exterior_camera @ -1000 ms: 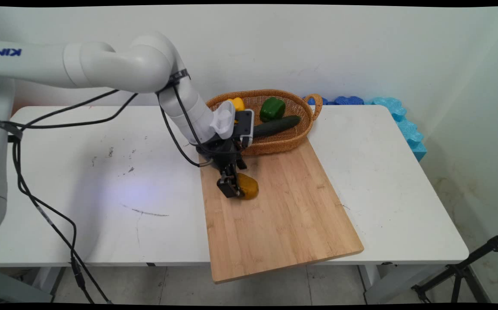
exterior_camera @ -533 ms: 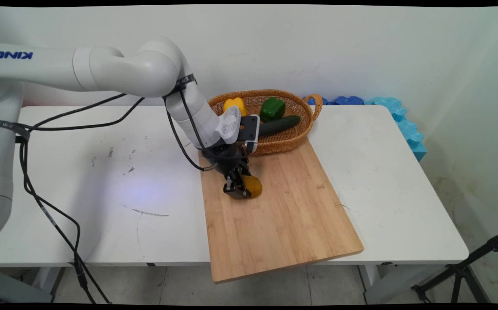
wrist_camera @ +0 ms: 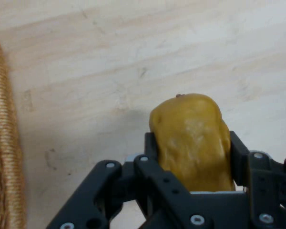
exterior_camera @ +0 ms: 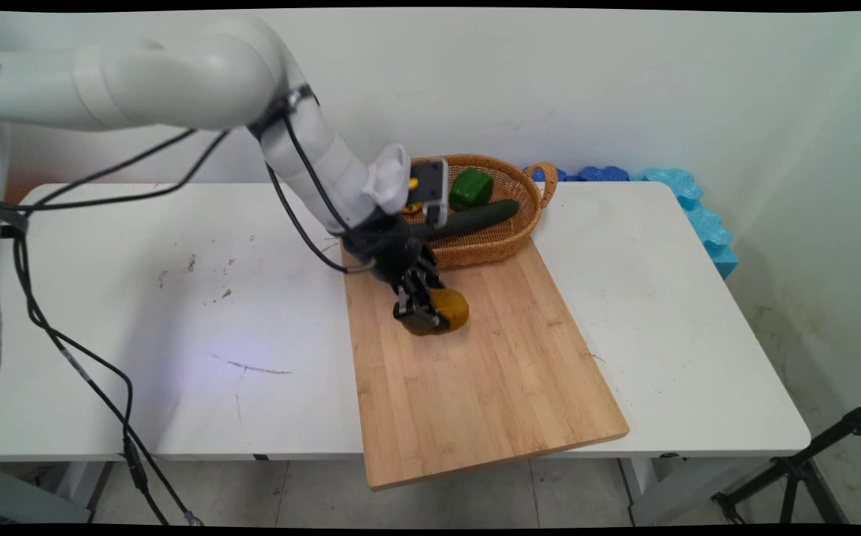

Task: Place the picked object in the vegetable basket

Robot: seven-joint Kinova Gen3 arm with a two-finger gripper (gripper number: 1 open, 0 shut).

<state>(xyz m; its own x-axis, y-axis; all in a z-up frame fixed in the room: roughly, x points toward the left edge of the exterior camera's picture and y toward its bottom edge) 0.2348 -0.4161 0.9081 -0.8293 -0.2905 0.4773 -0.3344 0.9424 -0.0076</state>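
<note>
From the main view, my gripper (exterior_camera: 424, 318) is down over the board (exterior_camera: 475, 357), near its far left part, and my fingers (exterior_camera: 417, 316) are closed on a potato (exterior_camera: 451, 310). The potato shows to the right of my fingers, bulging out past them toward the board's middle. Whether it rests on the wood or hangs just above it I cannot tell from here; my own linkage covers its underside. Just behind my wrist stands the basket (exterior_camera: 501, 238), its near wall touching or overlapping the board's far edge. In it lie a green pepper (exterior_camera: 471, 187) and a cucumber (exterior_camera: 475, 217), the cucumber's long axis running toward the basket's right end. Something yellow (exterior_camera: 411, 195) peeks out behind my hand; most of it is hidden, so I won't name it. The counter (exterior_camera: 177, 298) lies to the left.

From the hand view, the potato (wrist_camera: 193, 143) sits squarely between my two fingers (wrist_camera: 150, 148), one pressed on each flank. Its long axis runs along my fingers, away from the palm, and its far end sticks out beyond my fingertips over the board (wrist_camera: 133, 57). Its near end is cut off by my linkage. The basket (wrist_camera: 5, 143) shows only as a woven strip at the left edge, apart from the potato.
</note>
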